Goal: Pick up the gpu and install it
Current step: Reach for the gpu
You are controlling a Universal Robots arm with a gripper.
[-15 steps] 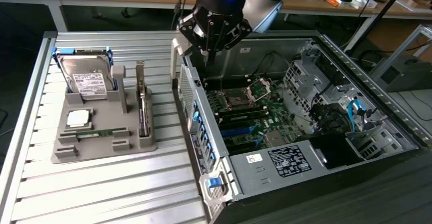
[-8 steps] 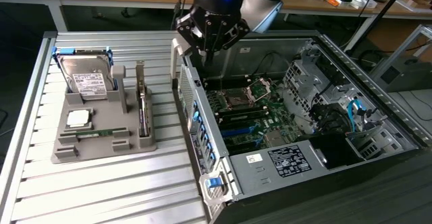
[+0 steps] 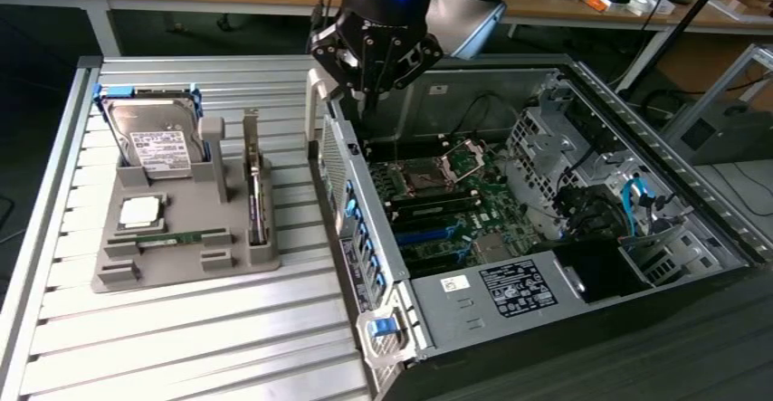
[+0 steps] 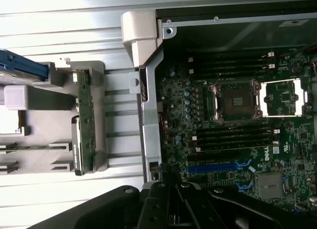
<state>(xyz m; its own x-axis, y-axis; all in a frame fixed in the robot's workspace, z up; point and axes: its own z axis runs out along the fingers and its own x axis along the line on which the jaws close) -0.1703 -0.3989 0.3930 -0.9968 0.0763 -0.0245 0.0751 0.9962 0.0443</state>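
The gpu (image 3: 255, 197) stands edge-on in its holder (image 3: 181, 261), so I cannot see its fan face. The label (image 3: 517, 290) print on the computer case (image 3: 712, 229) is too small for me to read.

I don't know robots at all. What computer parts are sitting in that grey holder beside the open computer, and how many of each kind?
Hard drive: 1
Graphics card, standing on edge: 1
Green memory stick: 1
Square silver chip: 1
Total: 4
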